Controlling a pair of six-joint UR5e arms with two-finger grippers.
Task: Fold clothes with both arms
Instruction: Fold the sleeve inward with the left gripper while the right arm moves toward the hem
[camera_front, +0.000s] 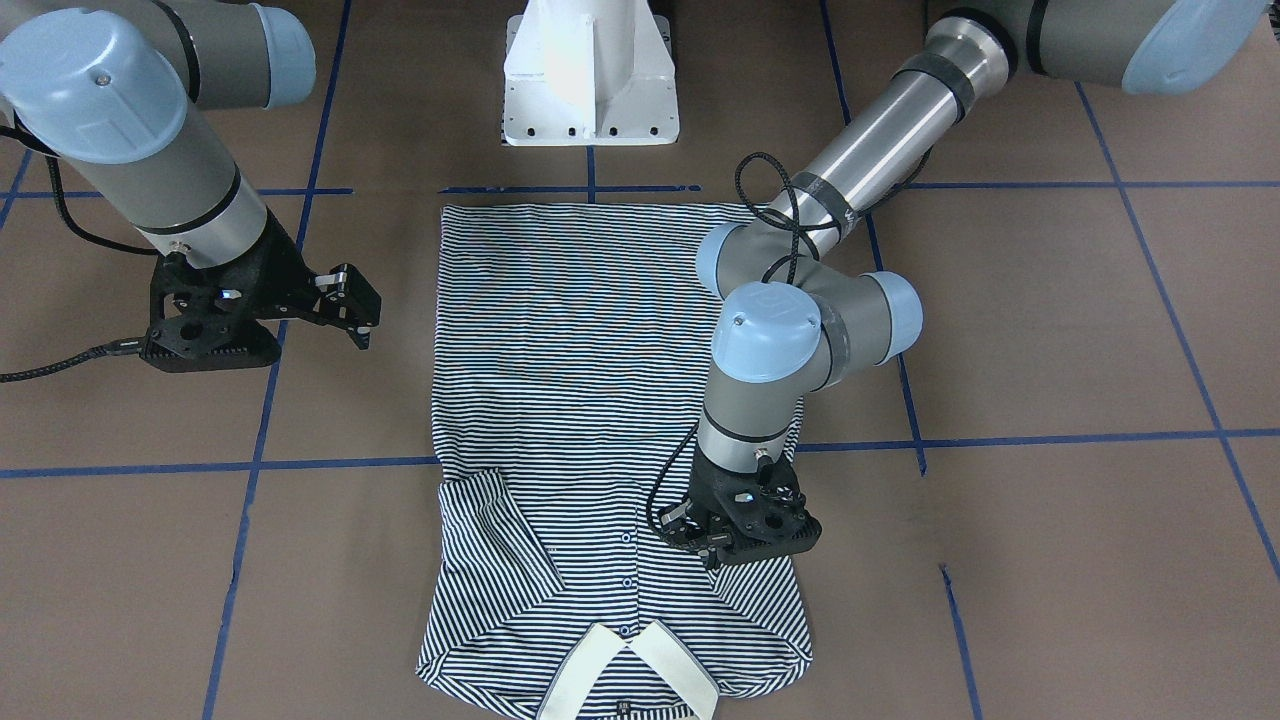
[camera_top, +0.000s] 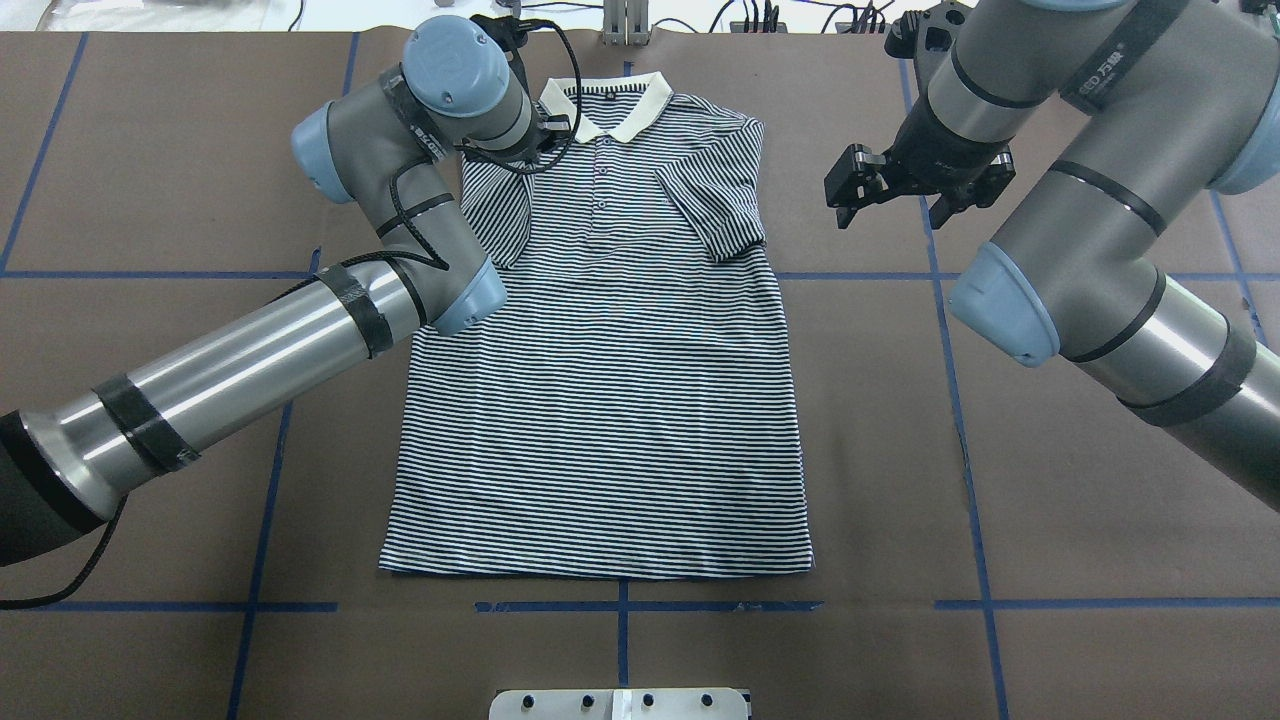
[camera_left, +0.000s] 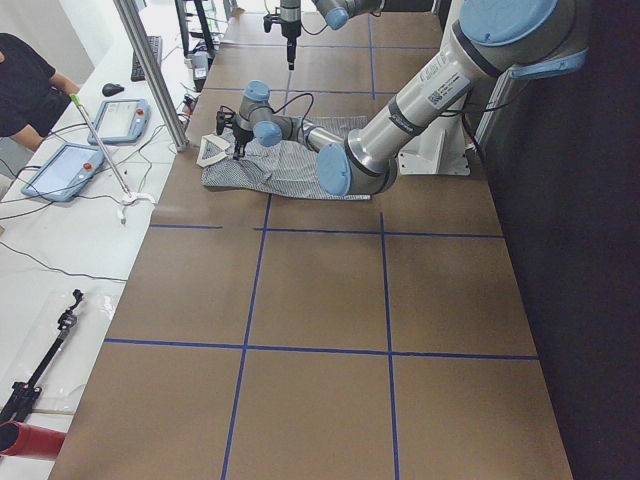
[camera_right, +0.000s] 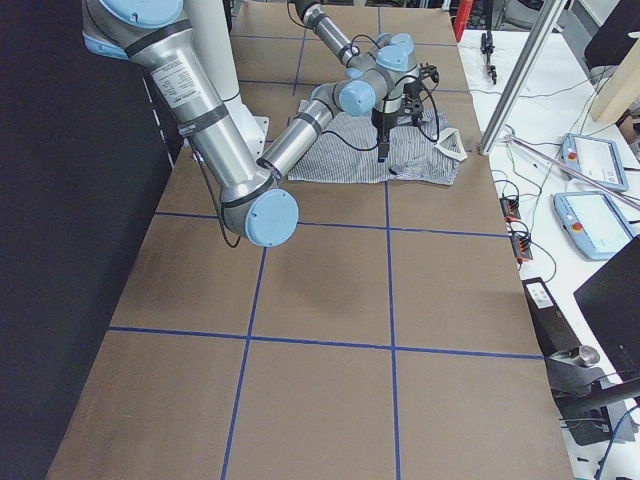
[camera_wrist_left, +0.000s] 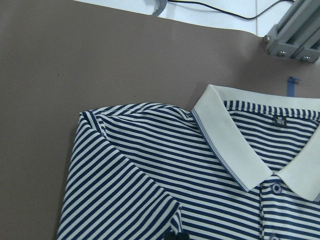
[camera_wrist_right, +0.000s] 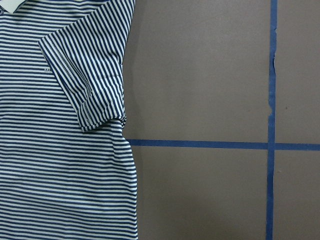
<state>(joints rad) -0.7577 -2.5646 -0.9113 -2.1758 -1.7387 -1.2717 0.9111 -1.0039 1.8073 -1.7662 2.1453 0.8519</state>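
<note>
Inspection of the fold: the shirt (camera_top: 600, 400) lies flat, face up on the bench (camera_top: 1050, 520), with the collar (camera_top: 605, 105) away from the robot. Both sleeves are turned in over the chest. The body is unfolded, so most of the work appears outstanding.

The left hand (camera_front: 720, 550) stands over the near sleeve (camera_top: 495, 210); its grip is closed. The right hand (camera_front: 352, 305) hangs beside the shirt, clear of it, its fingers wide open.

Thin navy-and-white stripes cross the polo shirt (camera_top: 600, 400); its collar (camera_top: 640, 105), top centre, is off-white. Brown table (camera_top: 1000, 500), blue tape grid (camera_top: 1100, 605). The left arm (camera_top: 250, 360) and right arm (camera_top: 1100, 230) are grey with light blue joint caps (camera_top: 455, 55); left gripper (camera_front: 735, 535) and right gripper (camera_front: 352, 305) black.
</note>
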